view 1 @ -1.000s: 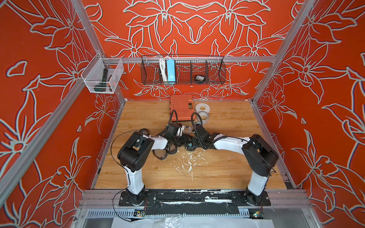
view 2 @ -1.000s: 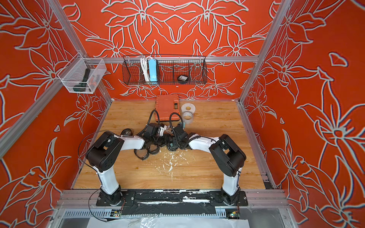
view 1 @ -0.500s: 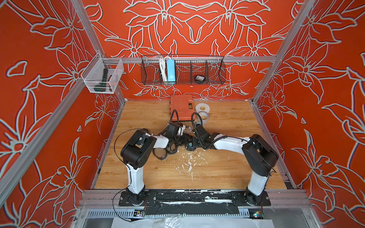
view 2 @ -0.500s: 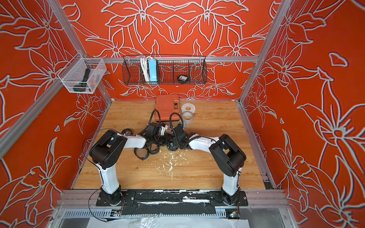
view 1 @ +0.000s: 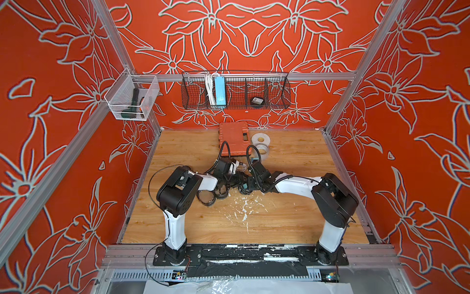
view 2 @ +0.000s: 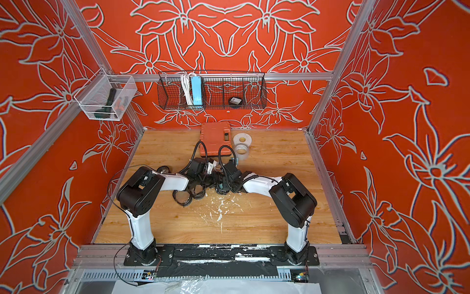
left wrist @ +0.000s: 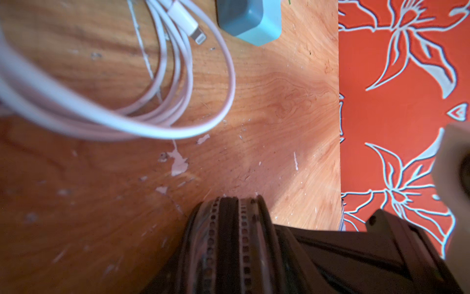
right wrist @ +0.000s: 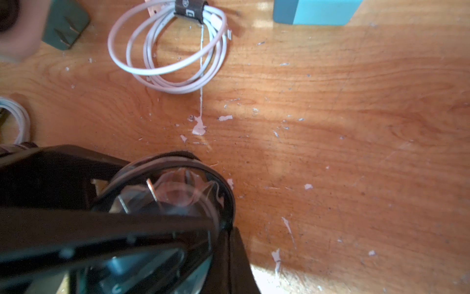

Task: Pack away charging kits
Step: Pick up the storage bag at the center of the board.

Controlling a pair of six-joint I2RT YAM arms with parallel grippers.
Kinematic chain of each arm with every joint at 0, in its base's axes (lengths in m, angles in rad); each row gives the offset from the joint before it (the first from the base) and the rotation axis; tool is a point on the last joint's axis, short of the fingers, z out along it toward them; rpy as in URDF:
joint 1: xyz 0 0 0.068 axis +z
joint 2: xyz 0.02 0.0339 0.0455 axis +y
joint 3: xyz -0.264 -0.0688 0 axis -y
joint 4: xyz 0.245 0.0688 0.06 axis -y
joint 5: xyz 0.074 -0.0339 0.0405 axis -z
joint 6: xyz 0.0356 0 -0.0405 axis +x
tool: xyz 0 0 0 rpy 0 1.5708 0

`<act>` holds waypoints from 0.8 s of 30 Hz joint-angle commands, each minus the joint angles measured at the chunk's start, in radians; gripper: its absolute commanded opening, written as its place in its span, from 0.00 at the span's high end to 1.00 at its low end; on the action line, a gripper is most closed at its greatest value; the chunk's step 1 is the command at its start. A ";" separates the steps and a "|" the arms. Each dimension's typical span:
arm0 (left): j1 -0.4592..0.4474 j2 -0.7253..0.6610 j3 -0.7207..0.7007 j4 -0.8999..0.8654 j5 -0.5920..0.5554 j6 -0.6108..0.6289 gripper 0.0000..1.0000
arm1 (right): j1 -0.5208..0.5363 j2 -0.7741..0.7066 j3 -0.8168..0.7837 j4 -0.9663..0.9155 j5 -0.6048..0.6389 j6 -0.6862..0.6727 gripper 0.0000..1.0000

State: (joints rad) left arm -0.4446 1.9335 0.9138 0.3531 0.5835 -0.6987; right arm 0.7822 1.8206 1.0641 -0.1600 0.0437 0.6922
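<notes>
Left arm point(view 1: 178, 191): sits slightly further inward than a second ago. Left gripper point(view 1: 235, 180): at zip edge of pouch point(right wrist: 165, 203), mid-table; gripping or merely touching, cannot tell. Plug prongs visible through the pouch's clear face. Right gripper point(view 1: 247, 185): clenched on pouch rim. Reads as zipping one kit shut. Beyond, loose cable point(right wrist: 167, 48) and teal plug point(right wrist: 315, 12) lie unpacked on table point(view 1: 279, 224).
</notes>
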 commanded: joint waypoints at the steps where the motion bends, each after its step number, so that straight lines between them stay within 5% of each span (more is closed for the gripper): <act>1: -0.007 0.087 -0.048 -0.178 -0.045 -0.001 0.55 | -0.004 0.020 -0.015 0.002 -0.016 0.018 1.00; 9: -0.007 0.082 -0.058 -0.163 -0.048 -0.008 0.89 | -0.004 0.006 -0.020 0.003 -0.022 0.012 0.97; 20: 0.000 0.000 -0.124 -0.049 -0.014 -0.019 1.00 | -0.004 -0.189 -0.144 0.057 -0.012 -0.010 0.53; 24: 0.001 -0.091 -0.155 -0.025 -0.030 -0.019 1.00 | -0.003 -0.319 -0.232 0.120 -0.011 -0.019 0.49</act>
State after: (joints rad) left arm -0.4397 1.8767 0.8082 0.4423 0.5964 -0.7227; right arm 0.7750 1.5780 0.8772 -0.1013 0.0235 0.6754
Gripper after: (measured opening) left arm 0.291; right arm 0.507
